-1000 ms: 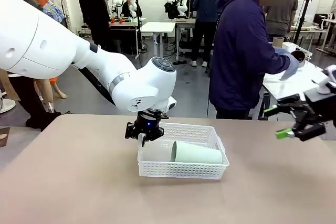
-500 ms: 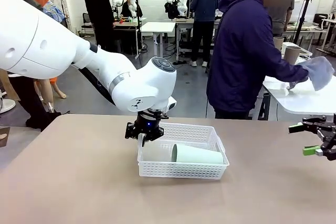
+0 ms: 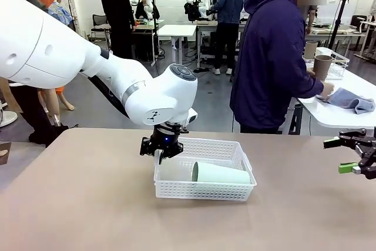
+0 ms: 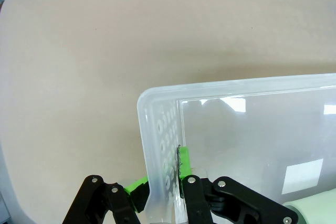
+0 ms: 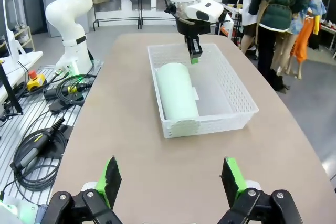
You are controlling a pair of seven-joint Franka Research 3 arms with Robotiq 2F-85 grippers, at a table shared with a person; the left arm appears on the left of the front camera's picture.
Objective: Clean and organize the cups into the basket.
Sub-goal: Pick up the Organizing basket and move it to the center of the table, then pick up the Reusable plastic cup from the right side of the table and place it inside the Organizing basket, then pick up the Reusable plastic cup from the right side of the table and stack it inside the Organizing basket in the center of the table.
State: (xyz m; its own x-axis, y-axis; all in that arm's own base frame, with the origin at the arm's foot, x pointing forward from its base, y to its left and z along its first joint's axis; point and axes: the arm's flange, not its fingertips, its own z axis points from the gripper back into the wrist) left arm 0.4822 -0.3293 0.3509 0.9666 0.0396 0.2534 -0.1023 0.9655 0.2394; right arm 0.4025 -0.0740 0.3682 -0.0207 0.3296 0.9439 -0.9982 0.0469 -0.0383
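The pale green cup [image 3: 222, 173] is seen lying on its side inside the white basket [image 3: 205, 195], with its open mouth turned to the left and its body laid along the near long wall. The basket is set on the tan table [image 3: 88, 210], about midway across it. In the right wrist view the cup [image 5: 177, 98] is shown lengthwise in the basket [image 5: 239, 103], and bare floor is left beside it.

The basket's left short wall is pinched by the left gripper [image 3: 163, 149], which is lowered onto it from above. In the left wrist view the basket [image 4: 157, 124] is gripped with one green pad outside the wall and one inside, not far from a rounded corner, and the left gripper [image 4: 160, 184] is closed tightly on the thin plastic. A corner of the cup [image 4: 315, 211] is caught at the lower right of that view.

The right gripper [image 3: 342, 156] is held above the table's right edge, well apart from the basket, with its jaws spread wide and nothing between them. The same spread is shown in its own view [image 5: 170, 179].

Beyond the far side a person [image 3: 270, 57] is turned toward a white side table [image 3: 341, 116] at the right, where a brown cup [image 3: 321, 66] and a blue-grey cloth [image 3: 352, 101] are found near the person's hand [image 3: 326, 90]; whether the brown cup is held cannot be told.
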